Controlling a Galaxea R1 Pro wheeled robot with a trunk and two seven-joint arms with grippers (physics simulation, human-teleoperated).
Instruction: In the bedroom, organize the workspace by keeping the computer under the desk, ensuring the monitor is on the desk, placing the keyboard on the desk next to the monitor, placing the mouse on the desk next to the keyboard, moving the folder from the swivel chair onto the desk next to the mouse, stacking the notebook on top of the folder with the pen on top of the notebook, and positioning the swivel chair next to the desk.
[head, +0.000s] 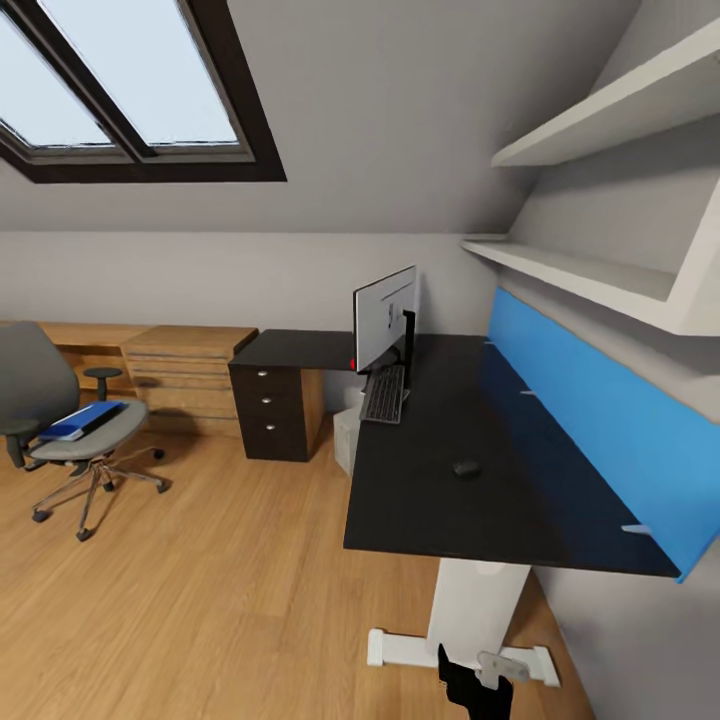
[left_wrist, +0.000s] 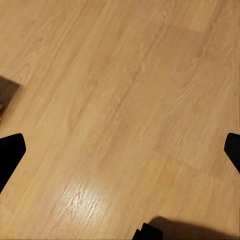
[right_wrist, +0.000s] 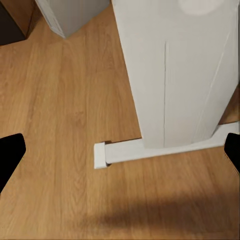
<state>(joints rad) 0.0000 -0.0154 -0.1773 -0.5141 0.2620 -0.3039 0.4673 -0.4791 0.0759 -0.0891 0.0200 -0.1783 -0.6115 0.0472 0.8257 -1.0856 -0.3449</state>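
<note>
Standing back from the desk (head: 520, 520), the robot has both arms hanging low, neither reaching for anything, which to my eye suits a machine that is surveying the room or travelling rather than working. Each wrist camera shows a pair of black fingertips (left_wrist: 11, 150) at the far edges of its picture with nothing held between them, so both the left gripper (left_wrist: 120, 150) and the right gripper (right_wrist: 120, 150) are spread wide and empty.

On the desk the monitor (head: 385, 318) stands upright near the far end of the black top, with the keyboard (head: 385, 393) lying flat just in front of it. The mouse (head: 466, 467) sits on the desk too, but well apart from the keyboard, toward the near end; I judge it may need moving closer. A pale box, probably the computer (head: 346, 438), shows beneath the desk's edge below the keyboard.

The swivel chair (head: 60, 420) is well away from the desk, out on the wood floor (head: 220, 580) by the oak drawers (head: 185, 375). The blue folder (head: 82, 420) rests on its seat, with something dark along its top that could be the notebook; I cannot make out a pen.

From the head camera I get the whole layout. The right wrist camera adds the desk's white leg (right_wrist: 175, 75) and its foot bar up close, plus a corner of the pale case beyond it. The left wrist camera looks at floor planks.
</note>
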